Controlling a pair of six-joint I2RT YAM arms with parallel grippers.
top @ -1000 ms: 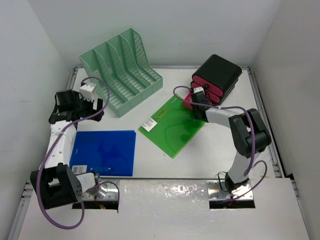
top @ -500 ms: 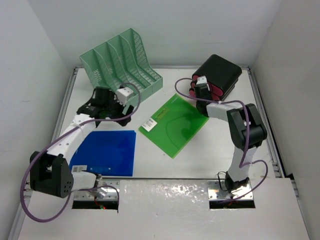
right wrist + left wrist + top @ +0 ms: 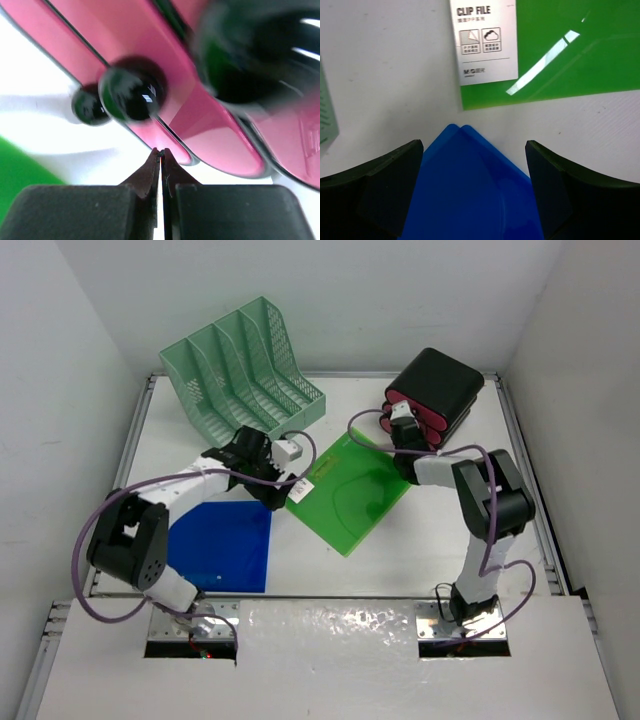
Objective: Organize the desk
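The white desk [image 3: 400, 560] fills the floor inside the walls. At 11 o'clock stands a green rack [image 3: 240, 370] with open slots, likely for folders. A blue folder [image 3: 220, 545] lies flat at 8 o'clock. The left gripper [image 3: 472, 150] hangs wide open over its 1 o'clock corner, holding nothing, maybe to pinch that edge. A green folder [image 3: 350, 490] lies just beside that corner. The right gripper [image 3: 161, 150] is closed tight and empty, right by a pink and black case [image 3: 435, 390] at 1 o'clock. There is bare room at 5 o'clock

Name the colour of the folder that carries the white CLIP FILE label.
Green. The folder and its label show best in the left wrist view.
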